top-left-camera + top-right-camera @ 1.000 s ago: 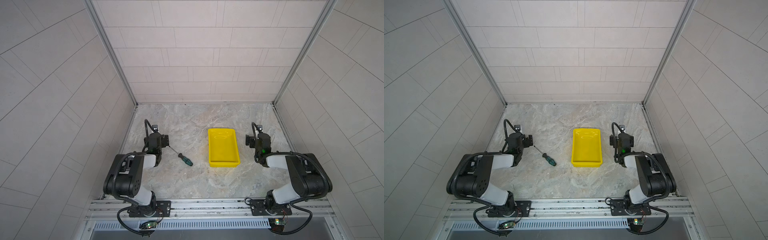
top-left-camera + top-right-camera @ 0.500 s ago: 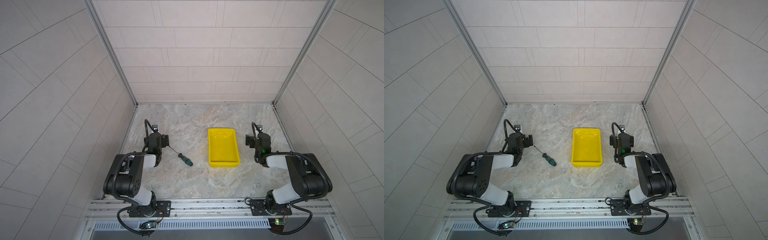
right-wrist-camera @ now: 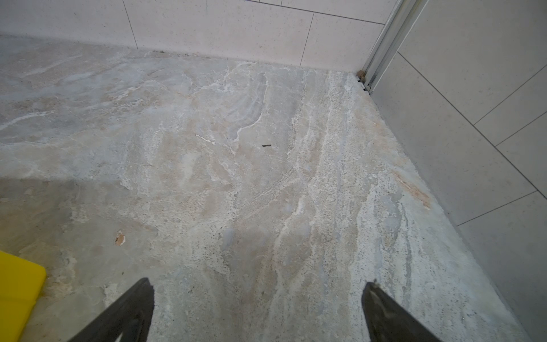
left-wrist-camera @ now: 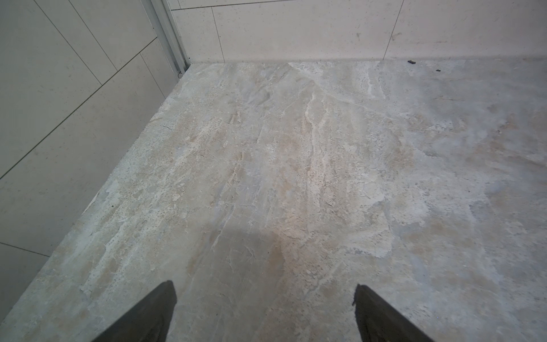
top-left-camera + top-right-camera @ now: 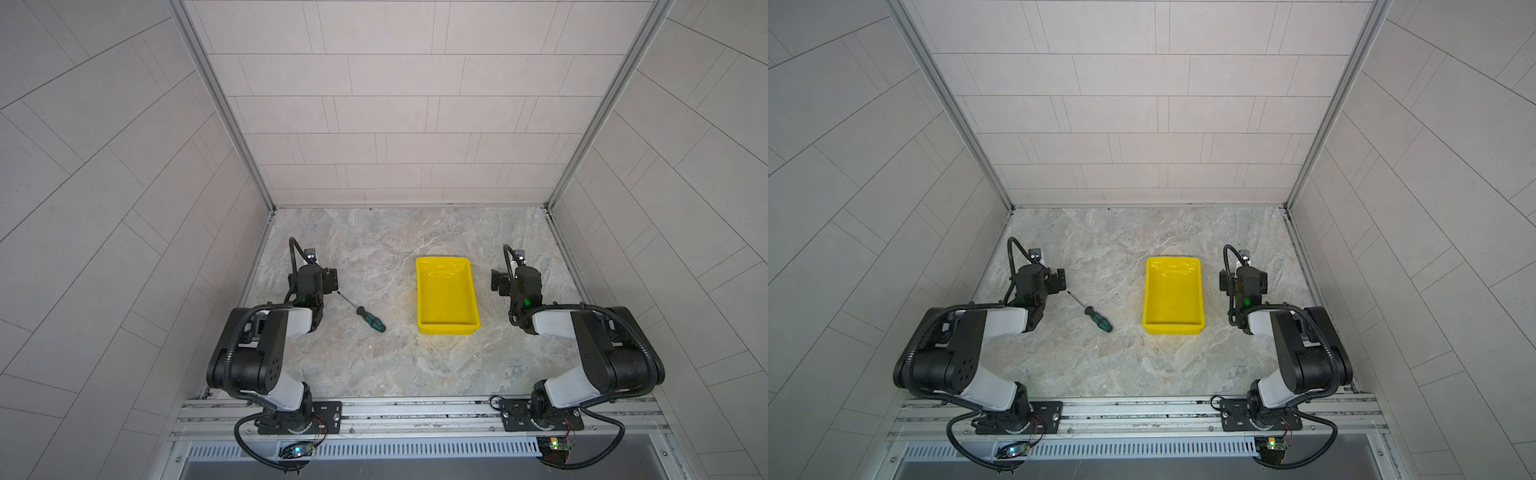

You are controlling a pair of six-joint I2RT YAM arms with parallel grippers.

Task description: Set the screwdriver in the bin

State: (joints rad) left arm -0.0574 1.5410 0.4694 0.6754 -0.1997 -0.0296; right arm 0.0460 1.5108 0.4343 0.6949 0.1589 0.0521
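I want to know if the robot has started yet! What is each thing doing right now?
bin: upright, empty.
screwdriver: lying flat on the table, outside the bin, not held.
left tool: open, holding nothing.
right tool: open, holding nothing.

Marbled grey-beige stone table [image 5: 374,365] carrying two things, seen in both top views.

The screwdriver [image 5: 365,313] lies flat on the table left of the middle. It sits on a slant, its thin shaft pointing toward the back left and its green and black handle toward the front right. The yellow bin [image 5: 446,328] sits flat to the right of it and well apart, with its long sides running front to back. The right wrist view shows one bin corner [image 3: 17,284] on the stone, a small pale chip [image 3: 120,238] in the surface near it, and a tiny dark fleck [image 3: 266,145] farther off.
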